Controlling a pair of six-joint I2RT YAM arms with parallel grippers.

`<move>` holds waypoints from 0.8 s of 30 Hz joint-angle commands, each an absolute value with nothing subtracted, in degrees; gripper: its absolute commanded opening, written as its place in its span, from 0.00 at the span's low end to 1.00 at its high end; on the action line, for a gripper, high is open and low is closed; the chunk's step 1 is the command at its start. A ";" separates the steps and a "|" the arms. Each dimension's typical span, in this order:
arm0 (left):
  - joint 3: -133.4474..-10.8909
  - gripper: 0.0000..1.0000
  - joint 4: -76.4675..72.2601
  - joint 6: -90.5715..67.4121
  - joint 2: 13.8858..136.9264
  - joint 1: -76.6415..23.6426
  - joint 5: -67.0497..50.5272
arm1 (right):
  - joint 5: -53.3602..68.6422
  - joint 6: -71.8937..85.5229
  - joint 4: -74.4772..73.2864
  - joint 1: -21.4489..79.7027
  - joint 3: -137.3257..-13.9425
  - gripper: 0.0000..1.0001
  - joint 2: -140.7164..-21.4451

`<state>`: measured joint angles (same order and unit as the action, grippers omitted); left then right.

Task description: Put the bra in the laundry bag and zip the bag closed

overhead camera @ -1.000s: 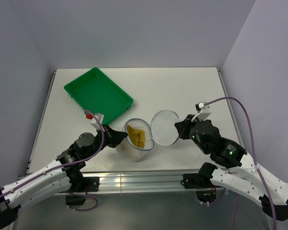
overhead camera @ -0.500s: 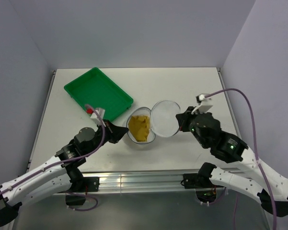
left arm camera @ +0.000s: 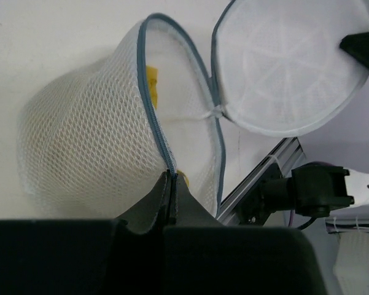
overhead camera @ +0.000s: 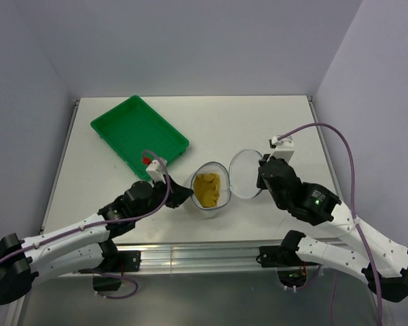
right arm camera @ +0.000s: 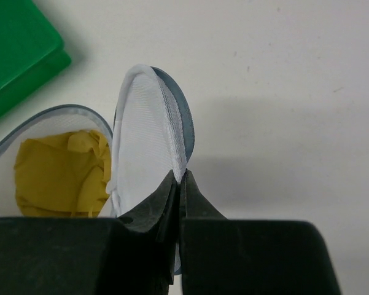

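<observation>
Bra [overhead camera: 207, 189] is in the bag [overhead camera: 210, 208] already: crumpled yellow heap, inside the rim in the top view, no strap seen hanging over. R wrist view agrees, bra [right arm camera: 61, 175] sits low in the mouth. So step 1 looks done.

Bag stands toward the front of the table [overhead camera: 271, 122], mouth up & tipped a bit, near the tray [overhead camera: 139, 132] but apart from it. Round mesh lid [overhead camera: 244, 173] is flipped open to the right, joined to the bag at one spot on the rim only. The zip [left arm camera: 153, 117] runs bare round both rims, teeth apart. Zip pull: can't make it out in any view.

L gripper [overhead camera: 184, 195]: fingers pinched tight on the bag's rim, left side, zip tape btw them (plain in the L wrist view). R gripper [overhead camera: 260, 178]: fingers pinched tight on the lid's outer edge, lid slanting up and away from the bag.

Left to do, as I judge it: swing lid over the mouth, line up the rims, find the pull, run the zip all round. Approx halfway: placing done, closing not begun. Poss. snag: bra fabric catching in the teeth if it rides up near the rim.
</observation>
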<state>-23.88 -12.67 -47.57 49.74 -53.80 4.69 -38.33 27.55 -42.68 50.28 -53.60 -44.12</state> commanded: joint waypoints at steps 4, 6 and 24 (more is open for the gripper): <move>-25.58 0.00 -23.02 -47.11 55.28 -56.77 3.51 | -41.93 29.00 -45.97 50.62 -55.38 0.00 -43.24; -24.00 0.00 -25.83 -47.98 56.86 -56.95 3.34 | -39.83 29.62 -44.21 51.93 -54.24 0.00 -44.20; -18.73 0.00 -27.16 -48.78 52.74 -57.04 7.91 | -38.34 33.31 -34.64 75.85 -70.84 0.43 -71.36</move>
